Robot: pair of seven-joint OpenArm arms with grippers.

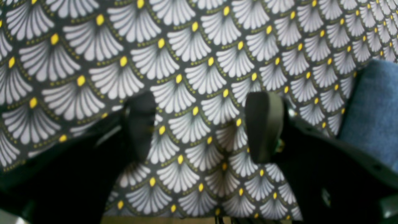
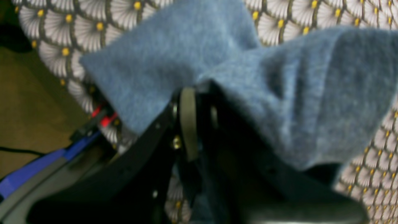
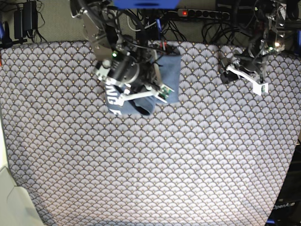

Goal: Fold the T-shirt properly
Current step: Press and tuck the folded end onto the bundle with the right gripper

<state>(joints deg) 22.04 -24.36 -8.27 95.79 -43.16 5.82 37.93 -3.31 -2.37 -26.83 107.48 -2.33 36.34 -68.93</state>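
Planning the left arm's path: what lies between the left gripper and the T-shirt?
Only bare scallop-patterned tablecloth. The base view shows nothing else between the open left gripper and the T-shirt, which the right gripper pinches.

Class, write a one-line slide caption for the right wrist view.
Right pincer shut on the heathered slate-blue cotton T-shirt, its fabric bunched above the scallop-patterned tablecloth.

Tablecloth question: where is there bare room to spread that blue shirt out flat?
The whole near and middle tablecloth lies bare, below the T-shirt and both arms. It is crowded along the far edge: the right gripper pinches the bunched shirt there, and the open left gripper hovers at the opposite far corner.
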